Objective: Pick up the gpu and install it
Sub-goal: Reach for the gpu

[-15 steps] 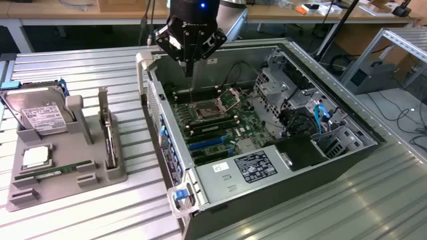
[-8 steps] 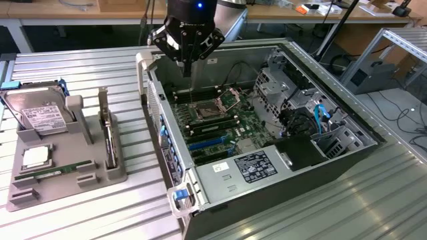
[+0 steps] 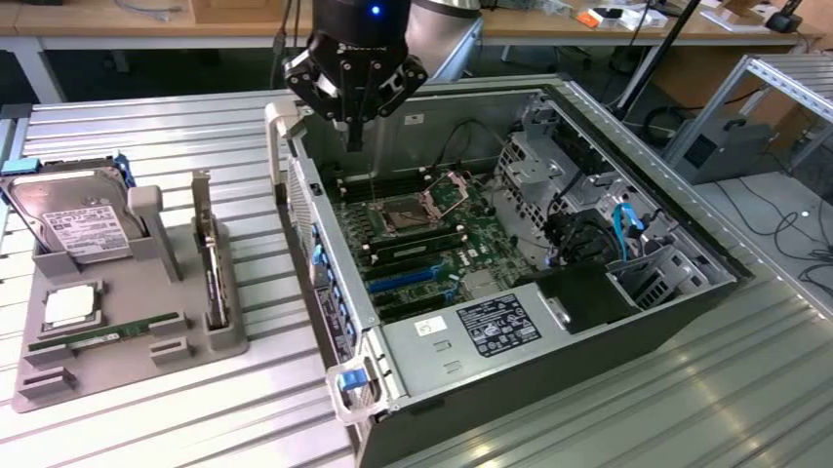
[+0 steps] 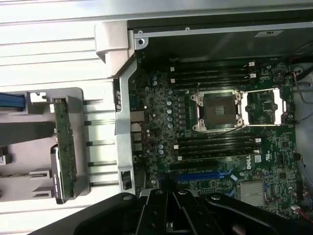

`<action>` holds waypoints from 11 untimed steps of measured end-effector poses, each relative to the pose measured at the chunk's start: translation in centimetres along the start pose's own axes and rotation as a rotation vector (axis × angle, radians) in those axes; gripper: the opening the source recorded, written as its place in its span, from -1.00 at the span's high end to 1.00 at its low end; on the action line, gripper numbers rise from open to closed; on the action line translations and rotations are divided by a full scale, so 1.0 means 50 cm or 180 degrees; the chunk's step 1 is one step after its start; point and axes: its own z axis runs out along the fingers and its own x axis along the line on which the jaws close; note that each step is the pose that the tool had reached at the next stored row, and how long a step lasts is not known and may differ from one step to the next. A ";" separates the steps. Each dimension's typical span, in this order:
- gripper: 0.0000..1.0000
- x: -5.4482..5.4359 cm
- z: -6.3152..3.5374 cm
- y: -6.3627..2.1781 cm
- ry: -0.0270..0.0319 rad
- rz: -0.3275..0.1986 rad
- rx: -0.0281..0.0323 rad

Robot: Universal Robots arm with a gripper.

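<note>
The gpu (image 3: 209, 265) stands on edge in a slot of the grey holder (image 3: 195, 343) on the exterior view's left; it is a thin green card with a black cooler and a silver bracket at its far end. In the wrist view the gpu (image 4: 65, 147) shows edge-on beside the case wall. My gripper (image 3: 354, 135) hangs above the far left corner of the open computer case (image 3: 430, 380), over the motherboard (image 3: 423, 229), well apart from the gpu. Its fingers are shut together with nothing between them. The gripper (image 4: 168, 213) looks down on the board and its blue slot (image 4: 200, 175).
The holder also carries a silver hard drive (image 3: 78, 229), a square processor (image 3: 72, 307) and a narrow memory stick (image 3: 104, 336). Inside the case are drive cages and cables (image 3: 586, 234). Everything rests on a ribbed metal table (image 3: 651, 419).
</note>
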 end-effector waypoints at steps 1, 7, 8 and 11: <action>0.79 0.002 0.000 0.000 0.0000 0.0000 0.0000; 0.79 0.014 0.000 -0.001 0.0000 0.0000 0.0000; 0.79 0.016 0.000 -0.001 0.0000 0.0000 0.0000; 0.79 0.018 -0.001 -0.001 0.0000 0.0000 0.0000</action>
